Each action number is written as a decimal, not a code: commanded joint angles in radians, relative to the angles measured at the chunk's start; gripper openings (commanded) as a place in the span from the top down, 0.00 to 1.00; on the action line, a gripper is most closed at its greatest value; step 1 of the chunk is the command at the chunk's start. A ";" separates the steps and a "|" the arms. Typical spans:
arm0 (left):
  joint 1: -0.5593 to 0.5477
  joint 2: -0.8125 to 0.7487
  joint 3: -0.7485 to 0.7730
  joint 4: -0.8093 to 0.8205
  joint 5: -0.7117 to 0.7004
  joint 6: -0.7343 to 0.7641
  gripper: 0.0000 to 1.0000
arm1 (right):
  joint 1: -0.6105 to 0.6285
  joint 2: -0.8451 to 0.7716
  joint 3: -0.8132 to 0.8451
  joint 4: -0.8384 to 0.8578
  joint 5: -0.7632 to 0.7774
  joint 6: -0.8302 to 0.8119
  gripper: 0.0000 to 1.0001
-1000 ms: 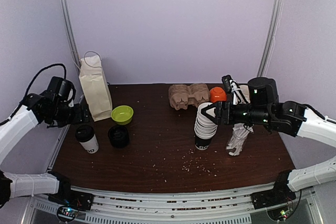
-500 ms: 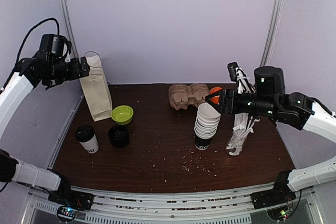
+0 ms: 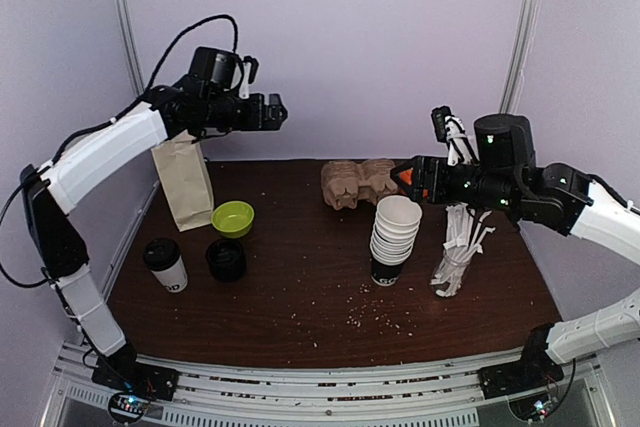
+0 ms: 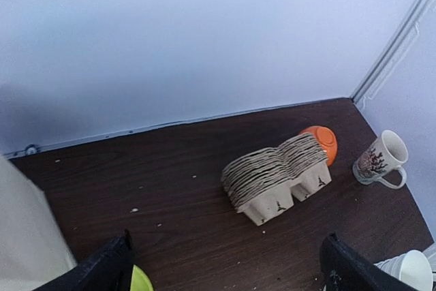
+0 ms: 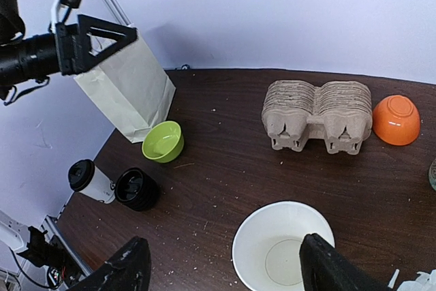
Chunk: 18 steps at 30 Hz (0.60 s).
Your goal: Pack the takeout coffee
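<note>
On the dark desk (image 3: 300, 287), the takeout coffee (image 3: 166, 264) looks light and crushable: take it gently around the middle. Your left fingers (image 4: 109, 267) and right fingers (image 5: 126, 270) gape, empty.

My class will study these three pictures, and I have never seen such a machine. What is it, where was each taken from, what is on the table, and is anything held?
Two robot arms are bolted to a table. One picture looks down from above and behind; the other two come from a camera on each wrist. On the table stand a lidded takeout coffee, a black lid stack, a green bowl, a paper bag, cardboard cup carriers, an orange bowl, stacked white cups and wrapped straws. The left hand and right hand are open, in the air, holding nothing.
</note>
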 commanded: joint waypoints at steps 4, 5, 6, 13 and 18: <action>-0.021 0.329 0.170 0.247 0.104 0.061 0.02 | -0.008 -0.004 0.035 -0.002 0.082 -0.005 0.23; -0.021 0.382 0.218 0.260 0.105 0.072 0.02 | -0.010 0.000 0.039 -0.010 0.082 -0.003 0.23; -0.021 0.435 0.266 0.272 0.101 0.082 0.02 | -0.009 0.002 0.042 -0.017 0.082 0.000 0.23; -0.021 0.712 0.511 0.381 0.000 0.153 0.02 | -0.010 0.005 0.058 -0.062 0.088 0.024 0.23; -0.021 0.789 0.534 0.438 0.053 0.192 0.02 | -0.010 0.004 0.071 -0.094 0.098 0.031 0.23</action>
